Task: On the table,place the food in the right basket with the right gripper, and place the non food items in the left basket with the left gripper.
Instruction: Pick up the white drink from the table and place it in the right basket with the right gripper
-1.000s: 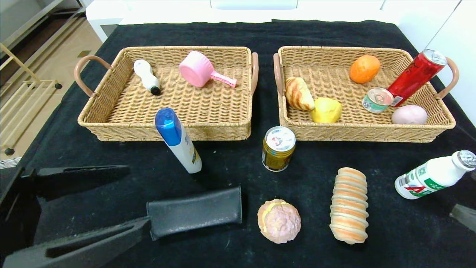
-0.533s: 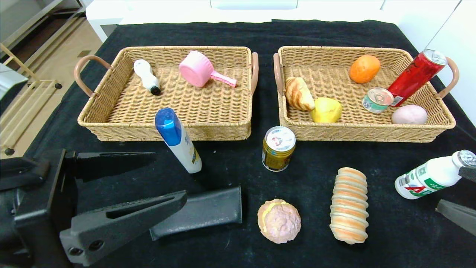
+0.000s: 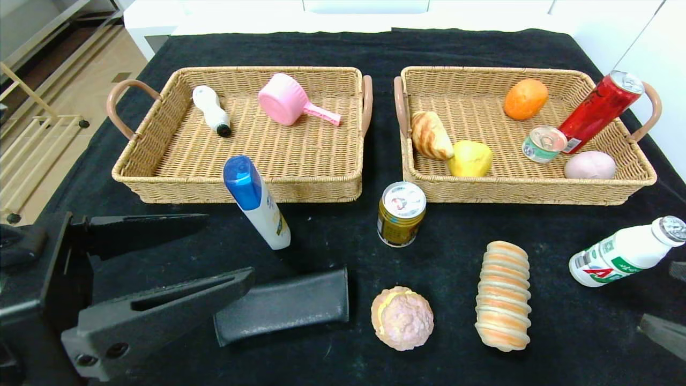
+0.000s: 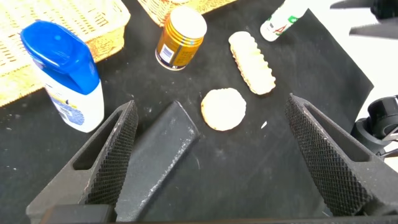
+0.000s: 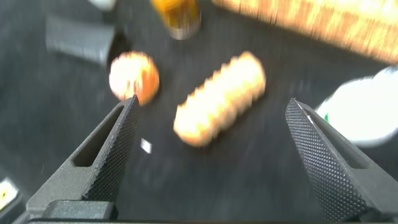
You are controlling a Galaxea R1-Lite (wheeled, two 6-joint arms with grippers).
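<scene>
Blue-capped white bottle (image 3: 257, 202), black cloth (image 3: 332, 236)

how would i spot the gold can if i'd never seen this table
Start at the two wicker baskets: the left basket and the right basket. In front of the gap between them, on the black cloth, the gold can stands upright with a silver pull-tab lid. It is the only metal can outside the baskets; the blue-capped bottle leans to its left.

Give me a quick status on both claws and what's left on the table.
Left claw open over black case. Right claw open to the right of ridged bread roll. Nothing held. Nothing in the way.
</scene>
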